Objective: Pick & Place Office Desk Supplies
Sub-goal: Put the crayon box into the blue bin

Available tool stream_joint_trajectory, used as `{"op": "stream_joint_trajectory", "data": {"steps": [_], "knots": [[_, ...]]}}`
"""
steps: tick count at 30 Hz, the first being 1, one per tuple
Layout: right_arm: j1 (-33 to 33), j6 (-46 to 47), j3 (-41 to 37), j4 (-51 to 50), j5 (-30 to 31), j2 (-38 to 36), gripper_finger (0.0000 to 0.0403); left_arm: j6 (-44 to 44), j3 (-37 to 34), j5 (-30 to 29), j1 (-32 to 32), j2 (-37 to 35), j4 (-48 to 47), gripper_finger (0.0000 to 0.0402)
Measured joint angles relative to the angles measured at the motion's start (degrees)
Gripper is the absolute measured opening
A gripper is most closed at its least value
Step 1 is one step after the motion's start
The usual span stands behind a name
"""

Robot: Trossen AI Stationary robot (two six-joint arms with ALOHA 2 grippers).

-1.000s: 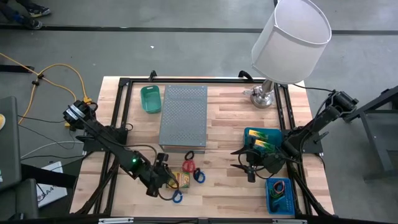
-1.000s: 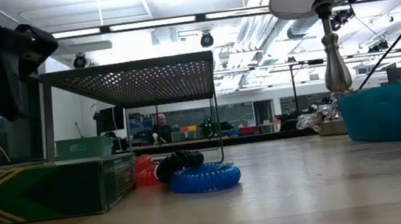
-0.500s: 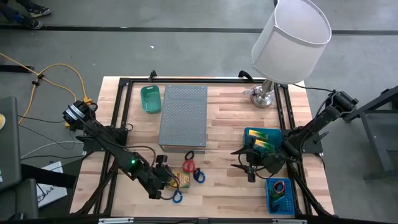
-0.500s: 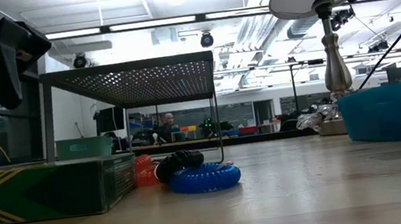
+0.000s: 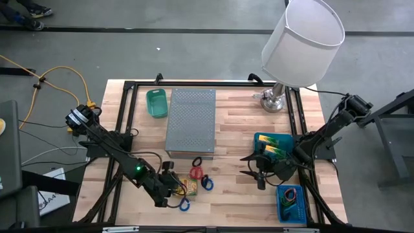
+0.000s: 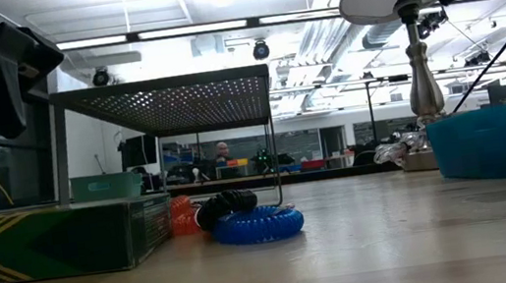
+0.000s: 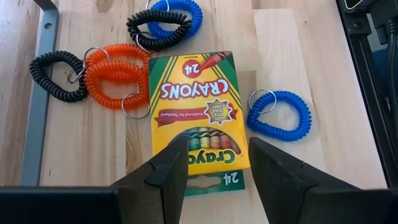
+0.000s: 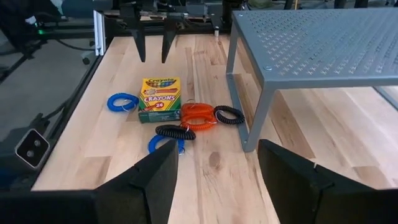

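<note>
L gripper (image 7: 213,163) over crayon box (image 7: 196,112), fingers apart.
Box flat on bench (image 5: 239,123), just in front of grey perforated shelf (image 5: 191,120); orange (image 7: 115,74), black (image 7: 57,76) & blue (image 7: 278,115) coil bands beside box. R gripper (image 5: 253,169) off to box's right, fingers apart, holding nothing.

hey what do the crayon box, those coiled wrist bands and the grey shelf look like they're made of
Crayon box: printed cardboard, slightly glossy, folded flap edges. Coiled wrist bands, e.g. the blue one: likely shiny plastic spiral cord with metal split rings. Grey shelf: probably painted perforated sheet metal, matte.
</note>
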Motion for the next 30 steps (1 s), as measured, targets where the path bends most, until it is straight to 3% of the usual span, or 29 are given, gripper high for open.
{"op": "stream_joint_trajectory", "data": {"steps": [12,19,24,30], "knots": [[-0.36,4.43,0.0,5.69,4.63,0.0,0.021,-3.88,-0.07,-0.53,-1.24,0.0,-0.13,0.0161],[-3.35,7.9,0.02,8.09,-6.58,2.94,0.021,-7.98,-0.29,-3.42,-4.71,1.05,-1.63,0.0161],[-5.79,3.96,1.22,17.09,-12.77,10.9,0.021,-9.61,-0.5,-4.3,-6.12,4.48,-1.84,0.0161],[-8.19,-1.38,10.53,18.1,-18.64,22.8,0.021,-9.68,-0.5,-5.28,-6.36,7.23,-1.56,0.0161]]}}
